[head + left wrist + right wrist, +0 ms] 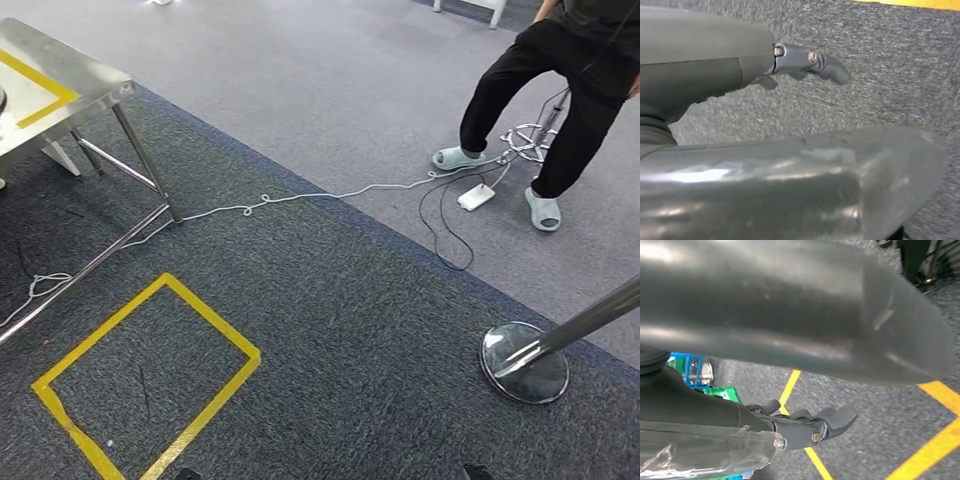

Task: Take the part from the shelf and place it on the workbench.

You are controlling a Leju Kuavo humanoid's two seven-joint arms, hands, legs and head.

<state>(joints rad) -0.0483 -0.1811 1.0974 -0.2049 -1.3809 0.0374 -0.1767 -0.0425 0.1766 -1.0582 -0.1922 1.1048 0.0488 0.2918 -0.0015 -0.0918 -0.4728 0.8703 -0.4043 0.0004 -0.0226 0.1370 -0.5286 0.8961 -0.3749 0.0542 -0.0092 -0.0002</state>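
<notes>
Nearest the camera, on the dark carpet (362, 330), lies a square of yellow tape (151, 375), open in the middle. Well to the right of it, a chrome post (581, 320) leans up from its round mirrored base (526, 363).

Left robot hand (806, 62), wrist view: dark fingers (828, 67) stretched out straight over grey carpet, thick grey thumb (791, 190) apart from them, nothing between; the hand is open.

Right robot hand (810, 425), wrist view: fingers (840, 419) extended and slightly apart above carpet crossed by yellow tape lines (791, 385), thumb (791, 305) well clear of them, nothing held; open likewise. Behind this hand, green and blue objects (696, 375) show, too blurred and hidden to identify; whether the part is among them cannot be told.

Farther off, at left, stands the steel desk (53, 100), its top marked with yellow tape and its legs on the dark carpet. A white cable (302, 197) runs from under the desk across the carpet edge to a small white box (476, 197) on the lighter grey floor (302, 60).

Farthest, at upper right, a person in black trousers (543, 80) and pale slippers sits with feet on the light floor, a chrome stool base (532, 140) between the legs.
</notes>
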